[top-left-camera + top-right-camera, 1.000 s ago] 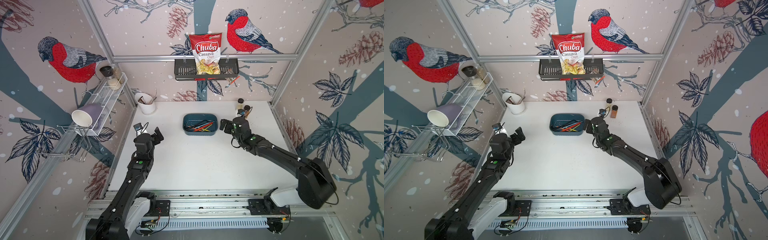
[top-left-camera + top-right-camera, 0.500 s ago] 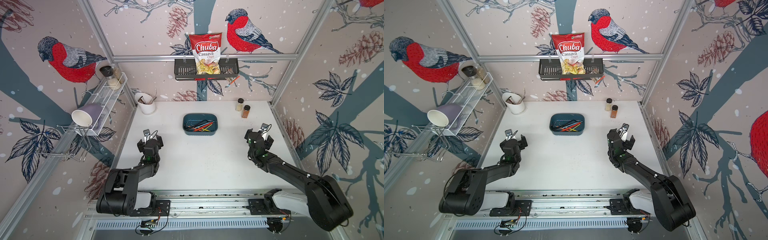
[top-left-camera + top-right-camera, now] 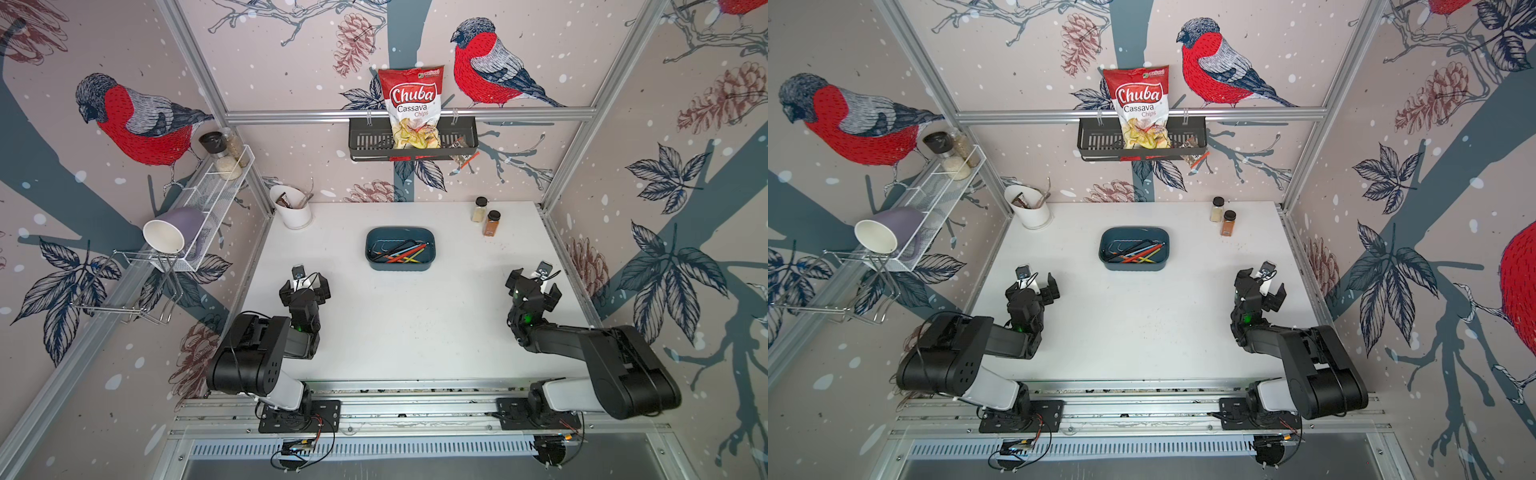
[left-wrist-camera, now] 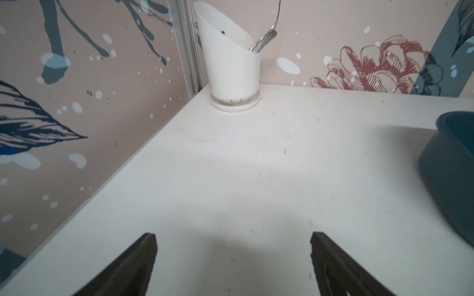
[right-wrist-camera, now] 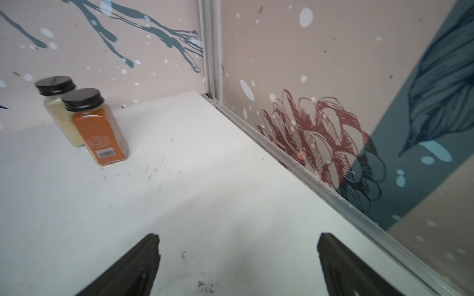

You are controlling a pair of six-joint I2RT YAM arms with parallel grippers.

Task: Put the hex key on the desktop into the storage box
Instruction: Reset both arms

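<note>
The left gripper (image 4: 233, 235) has its jaws spread wide with nothing between them; its wrist view shows only bare white tabletop in the gap. The right gripper (image 5: 238, 235) is likewise spread as wide as it goes and holds nothing. In both top views the left gripper sits left of centre and the right gripper right of centre, each close above the desktop (image 3: 415, 332) and well apart from the other. Between them, higher in the frame and near the middle, stands the storage box (image 3: 400, 266), a shallow teal tub. The hex keys (image 3: 405, 254), black, red, orange and yellow, lie crossed in a loose pile inside it. No hex key can be seen on the bare desktop, so the task looks finished or all but finished. The risks from here seem small. A key could lie hidden under an arm (image 3: 266, 353), and then it would be missed. The pile is loose, so a knock to the tub's wall from the left gripper, the nearer of the two, could shift the box or tip a long key over the rim. Two spice jars (image 3: 486, 217) stand at the upper right of the desktop, and a white cutlery holder (image 3: 293, 210) at the upper left. A wide swing from either side could topple them.
</note>
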